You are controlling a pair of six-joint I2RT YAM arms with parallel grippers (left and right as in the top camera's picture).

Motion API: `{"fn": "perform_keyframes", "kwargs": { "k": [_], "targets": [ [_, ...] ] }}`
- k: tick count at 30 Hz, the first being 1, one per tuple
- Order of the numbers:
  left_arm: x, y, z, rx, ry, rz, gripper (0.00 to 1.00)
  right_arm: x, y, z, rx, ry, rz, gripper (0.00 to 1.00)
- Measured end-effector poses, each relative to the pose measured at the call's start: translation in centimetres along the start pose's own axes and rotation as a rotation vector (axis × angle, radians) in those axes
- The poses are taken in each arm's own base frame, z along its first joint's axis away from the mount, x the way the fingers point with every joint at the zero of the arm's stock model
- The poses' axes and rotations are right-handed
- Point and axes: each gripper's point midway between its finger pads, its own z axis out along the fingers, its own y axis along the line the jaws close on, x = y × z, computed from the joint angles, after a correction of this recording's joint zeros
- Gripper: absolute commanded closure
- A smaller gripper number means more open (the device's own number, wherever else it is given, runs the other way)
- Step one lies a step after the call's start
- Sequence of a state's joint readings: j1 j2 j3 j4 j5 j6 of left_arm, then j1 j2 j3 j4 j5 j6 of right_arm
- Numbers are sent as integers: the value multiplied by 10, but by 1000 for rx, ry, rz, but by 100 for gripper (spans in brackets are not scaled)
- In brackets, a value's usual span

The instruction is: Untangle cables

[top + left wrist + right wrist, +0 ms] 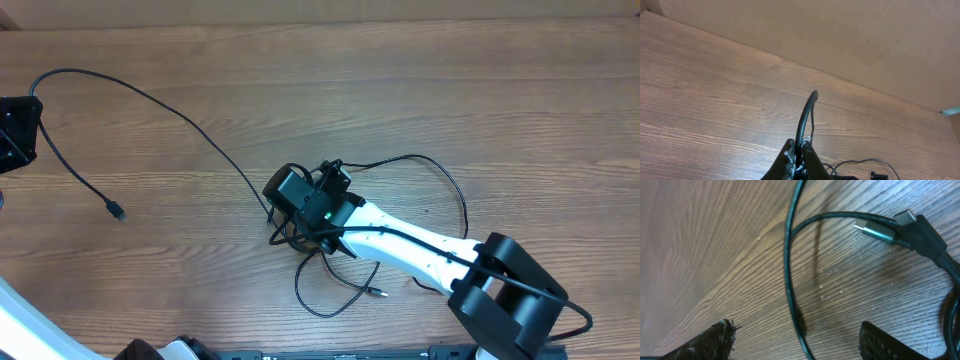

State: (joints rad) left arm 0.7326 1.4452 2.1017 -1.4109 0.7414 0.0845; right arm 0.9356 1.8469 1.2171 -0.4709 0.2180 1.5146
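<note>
Thin black cables lie knotted at the table's middle, with loops spreading right and toward the front. One long cord arcs from the knot to my left gripper at the far left edge, and its plug end hangs in the air. In the left wrist view that gripper is shut on the cord. My right gripper hovers over the knot. Its fingers stand open on either side of a cable, not touching it, and a silver-tipped plug lies beyond.
The wooden table extends on all sides of the knot. A small plug ends the front loop. A cardboard wall rises behind the table's far edge. The right arm's white link crosses the front right.
</note>
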Motion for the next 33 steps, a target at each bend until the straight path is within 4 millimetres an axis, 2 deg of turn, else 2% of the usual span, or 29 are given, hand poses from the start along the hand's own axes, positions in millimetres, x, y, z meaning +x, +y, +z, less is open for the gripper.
{"fn": "perform_keyframes", "kwargs": {
  "k": [2, 4, 5, 6, 10, 14, 16, 18, 20, 23, 26, 28, 29, 30, 31, 33],
  "targets": [
    [0, 0, 0, 2, 0, 0, 95, 1, -5, 6, 19, 0, -4, 22],
    [0, -1, 0, 6, -1, 0, 96, 3, -12, 15, 43, 2, -8, 33],
    [0, -1, 0, 8, -1, 0, 96, 5, -17, 20, 61, 4, -15, 80],
    [0, -1, 0, 8, -1, 0, 96, 6, -19, 24, 70, 8, -17, 96],
    [0, -2, 0, 11, -1, 0, 96, 10, -26, 32, 92, 21, -26, 96],
    [0, -2, 0, 13, -1, 0, 96, 16, -20, 31, 65, 59, -113, 96],
    [0, -3, 0, 15, -1, 0, 96, 19, -11, 24, 34, 84, -214, 96],
    [0, -2, 0, 15, -1, 0, 96, 18, 10, 7, -28, 90, -331, 96],
    [0, -3, 0, 15, -1, 0, 96, 14, 43, -24, -118, 82, -455, 96],
    [0, -3, 0, 15, -1, 0, 96, -3, 107, -109, -303, 19, -625, 96],
    [0, -3, 0, 15, -1, 0, 96, -33, 149, -204, -445, -69, -721, 96],
    [0, -3, 0, 15, -1, 0, 96, -61, 165, -269, -528, -142, -775, 96],
    [0, -3, 0, 16, -1, 0, 96, -73, 169, -294, -557, -174, -791, 96],
    [0, -3, 0, 16, -1, 0, 96, -93, 171, -329, -591, -216, -815, 96],
    [0, -3, 0, 18, -1, 0, 96, -98, 172, -337, -603, -232, -820, 96],
    [0, -3, 0, 18, -1, 0, 96, -122, 169, -370, -627, -275, -836, 96]
  ]
}}
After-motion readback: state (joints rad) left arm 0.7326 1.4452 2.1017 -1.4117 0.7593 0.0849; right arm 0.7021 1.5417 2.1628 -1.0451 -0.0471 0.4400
